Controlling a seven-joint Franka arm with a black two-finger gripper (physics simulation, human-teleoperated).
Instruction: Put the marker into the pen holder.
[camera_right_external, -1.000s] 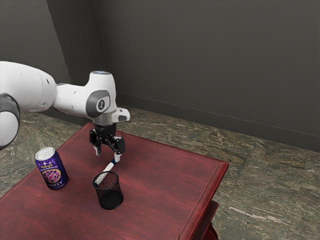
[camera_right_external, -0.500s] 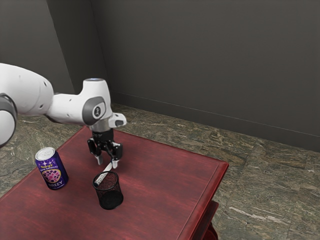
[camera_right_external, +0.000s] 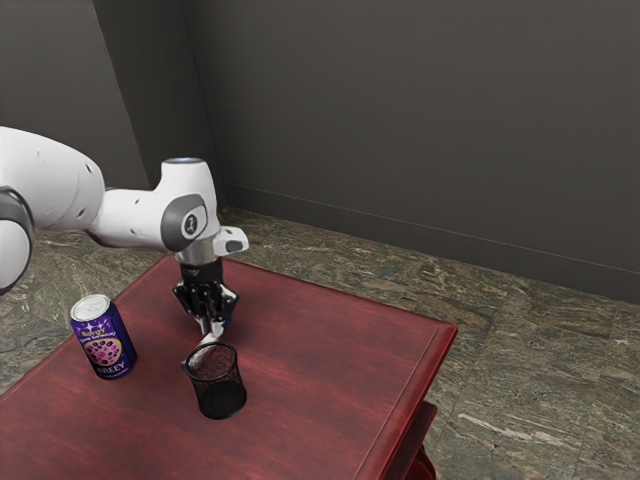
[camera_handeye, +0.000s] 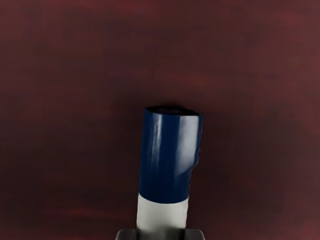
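My gripper (camera_right_external: 211, 328) is low over the red table, its fingers drawn together on the white barrel of the marker (camera_right_external: 209, 341). In the wrist view the gripper (camera_handeye: 160, 234) has a fingertip against each side of the marker (camera_handeye: 162, 215), just behind its blue end. The marker lies slanted, blue end away from the pen holder; its other end is partly hidden behind the holder's rim in the exterior view. The black mesh pen holder (camera_right_external: 220, 393) stands upright close by, nearer the exterior camera.
A purple drink can (camera_right_external: 104, 342) stands upright toward the exterior view's left of the pen holder. The red table (camera_right_external: 330, 360) has its edge and a corner at the exterior view's right.
My hand came down to the marker and shifted slightly to the exterior view's left. The fingers went from apart to shut on it, and the marker moved slightly.
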